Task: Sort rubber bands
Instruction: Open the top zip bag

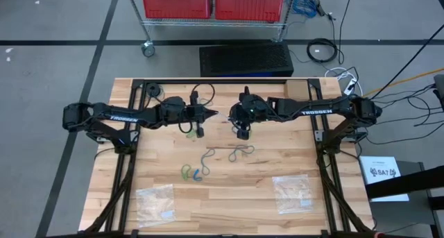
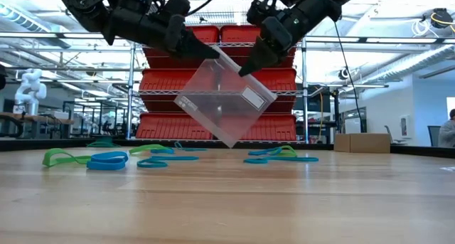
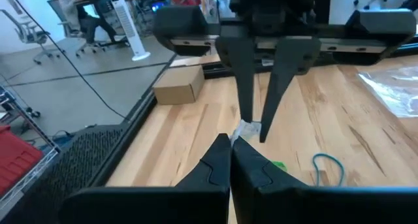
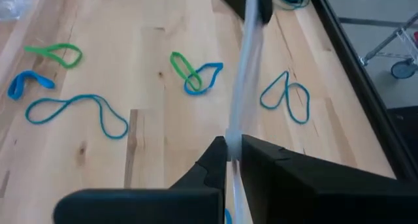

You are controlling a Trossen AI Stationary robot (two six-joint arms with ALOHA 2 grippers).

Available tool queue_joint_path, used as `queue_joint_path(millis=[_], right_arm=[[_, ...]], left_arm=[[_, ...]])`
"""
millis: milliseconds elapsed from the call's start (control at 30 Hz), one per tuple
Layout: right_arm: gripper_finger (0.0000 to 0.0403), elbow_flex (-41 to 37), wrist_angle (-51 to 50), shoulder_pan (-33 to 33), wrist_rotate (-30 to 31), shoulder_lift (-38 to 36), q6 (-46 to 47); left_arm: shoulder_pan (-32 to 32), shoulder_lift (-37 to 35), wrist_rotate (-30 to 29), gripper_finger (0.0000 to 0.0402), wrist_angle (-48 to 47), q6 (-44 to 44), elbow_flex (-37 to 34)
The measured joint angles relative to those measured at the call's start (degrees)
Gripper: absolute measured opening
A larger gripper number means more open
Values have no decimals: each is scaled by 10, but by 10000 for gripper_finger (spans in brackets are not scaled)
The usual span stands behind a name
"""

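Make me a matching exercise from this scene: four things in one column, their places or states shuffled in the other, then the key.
Things:
1. left claw
2. blue rubber band
3. red bins
4. spare clear bags

Places or states:
A. on the wire shelf beyond the table
B. shut on a corner of the lifted clear bag
C. lying loose on the wood, next to a green band
D. lying flat on the table, one on each side, nothing touching them

Pairs: 1-B, 2-C, 3-A, 4-D
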Motion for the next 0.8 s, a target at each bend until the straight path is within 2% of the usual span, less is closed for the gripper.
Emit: queue_joint_path(millis=[233,700,800], right_arm=[[11,0,-46,0,41,0,0],[11,-1,-121,-4,44,0,14],[15,-1,-129,-4,63,1,38]], left_arm=[[7,-12,-4,0,-4,0,0],[11,-27,-8,0,-14,0,0],[11,-27,-8,0,-14,0,0]])
